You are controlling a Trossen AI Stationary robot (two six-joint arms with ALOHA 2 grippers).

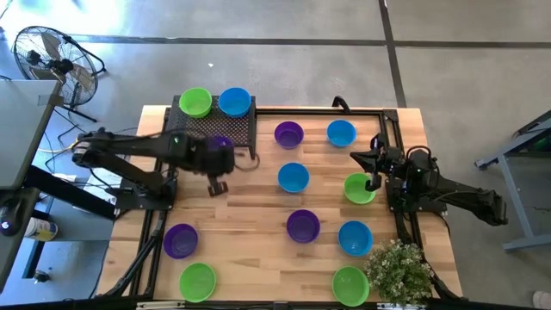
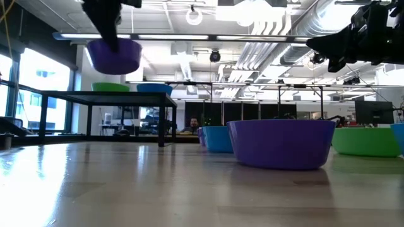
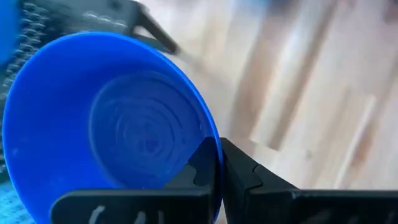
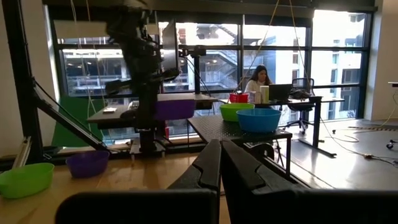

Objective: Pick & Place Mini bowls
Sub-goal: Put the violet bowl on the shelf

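My left gripper (image 1: 219, 155) is shut on a purple mini bowl (image 1: 222, 143), held in the air beside the black mesh rack (image 1: 245, 129); the low view shows the bowl (image 2: 115, 55) well above the table. A lime green bowl (image 1: 195, 102) and a blue bowl (image 1: 234, 101) stand on the rack's top. More purple, blue and green bowls stand upright on the table. My right gripper (image 1: 372, 169) is shut and empty. It hovers over the table's right side, above a green bowl (image 1: 359, 189) that it does not touch. My left gripper (image 3: 219, 165) pinches the bowl's rim (image 3: 213, 144), one finger (image 3: 200, 169) inside the bowl and the other finger (image 3: 244, 171) outside its wall. The bowl is lifted clear of the table and the rack, its opening tilted toward the wrist camera.
Bowls are spread over the table: purple (image 1: 288, 133), blue (image 1: 341, 133), blue (image 1: 293, 176), green, purple (image 1: 303, 226), blue (image 1: 355, 238), green (image 1: 350, 285), purple (image 1: 181, 240), green (image 1: 198, 281). A potted plant (image 1: 400, 269) stands at the near right corner. Bare wood lies left of centre.
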